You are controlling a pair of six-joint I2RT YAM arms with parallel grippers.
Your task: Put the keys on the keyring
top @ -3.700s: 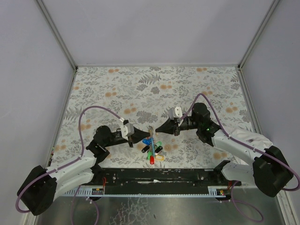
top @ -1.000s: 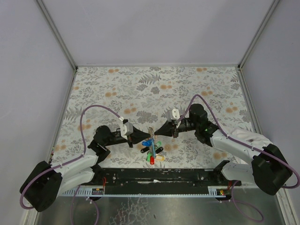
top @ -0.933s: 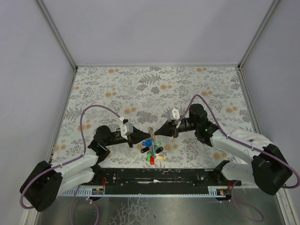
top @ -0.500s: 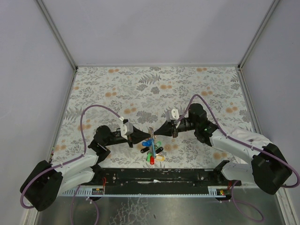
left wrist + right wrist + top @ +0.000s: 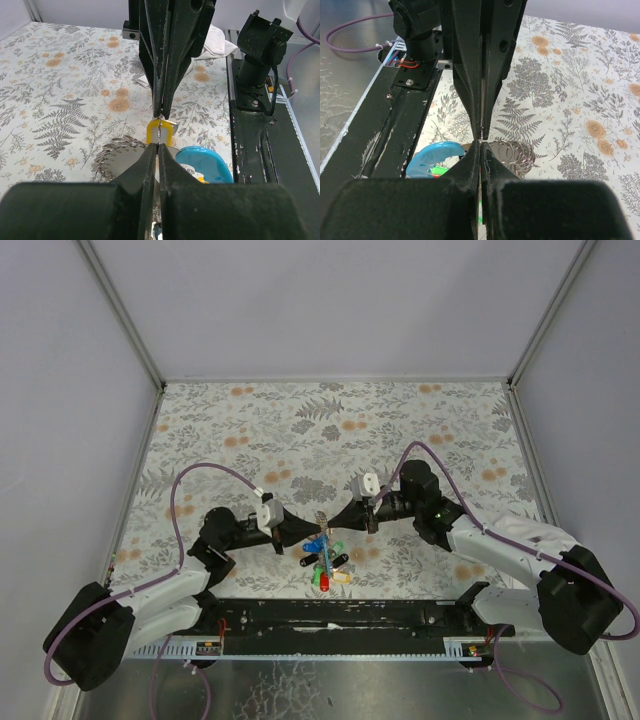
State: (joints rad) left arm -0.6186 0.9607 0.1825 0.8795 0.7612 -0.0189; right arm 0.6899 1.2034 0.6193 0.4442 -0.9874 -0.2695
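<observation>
My two grippers meet tip to tip low over the near middle of the table. My left gripper is shut on the thin metal keyring, seen edge-on in its jaws. Below it lies the bunch of keys with red, green and blue heads, along with the curved blue strap. My right gripper is shut on the yellow key. The key's head hangs below the grippers' tips.
A stack of several metal rings sits just beside the meeting tips, on the far side. The black base rail runs along the near edge, right in front of the keys. Grey walls stand on three sides of the floral table.
My right gripper has crept left until its tips reach the left gripper's tips. The left gripper and the bunch of keys have stayed in place.
</observation>
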